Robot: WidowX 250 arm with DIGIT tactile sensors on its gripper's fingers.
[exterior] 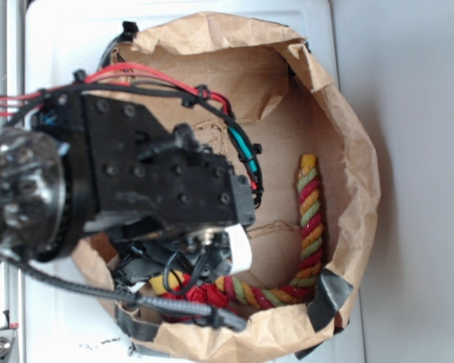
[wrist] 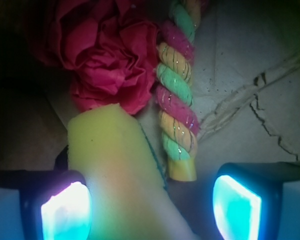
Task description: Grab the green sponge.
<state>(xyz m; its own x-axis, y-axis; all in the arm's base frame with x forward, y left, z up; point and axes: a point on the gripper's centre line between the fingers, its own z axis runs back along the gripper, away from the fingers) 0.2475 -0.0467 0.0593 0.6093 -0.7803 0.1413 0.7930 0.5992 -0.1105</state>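
Between the spread fingers (wrist: 151, 207) the sponge (wrist: 115, 170) is framed beside the rope (wrist: 176, 95), not yet gripped.

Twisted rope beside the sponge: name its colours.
Red, yellow and green strands of the twisted rope, clearest in the wrist view.

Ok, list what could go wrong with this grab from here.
1. The sponge sits hard against one finger of the open end effector, not centred; closing may push it aside or pinch only an edge.
2. The rope end lies between the fingers too and could get clamped along with it.
3. The red cloth touches the sponge's far end and may drag along on lifting.
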